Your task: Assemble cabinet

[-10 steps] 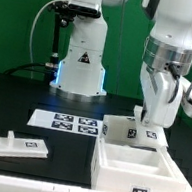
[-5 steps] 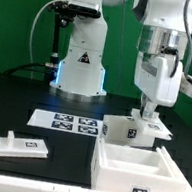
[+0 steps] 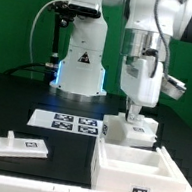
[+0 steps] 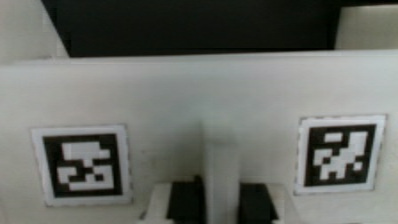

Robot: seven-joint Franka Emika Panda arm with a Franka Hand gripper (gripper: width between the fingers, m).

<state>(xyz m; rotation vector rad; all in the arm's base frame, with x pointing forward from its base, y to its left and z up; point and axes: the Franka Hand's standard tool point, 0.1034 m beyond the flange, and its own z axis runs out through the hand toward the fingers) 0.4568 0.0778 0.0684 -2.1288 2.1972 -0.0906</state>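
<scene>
On the table (image 3: 9, 105), the robot base (image 3: 80, 69) stands at the back, with the marker board (image 3: 74, 124) lying flat just in front of it. A flat panel (image 3: 10, 145) lies nearer the camera toward the exterior view's left, well apart from the open box piece (image 3: 140, 183), which sits at the front on the exterior view's right. Directly behind that box stands an upright panel (image 3: 143, 133), just beside the marker board, and the gripper (image 3: 133, 116) hangs over its top edge, its fingers (image 4: 175, 202) seemingly on either side of a ridge on a separate panel it holds.
</scene>
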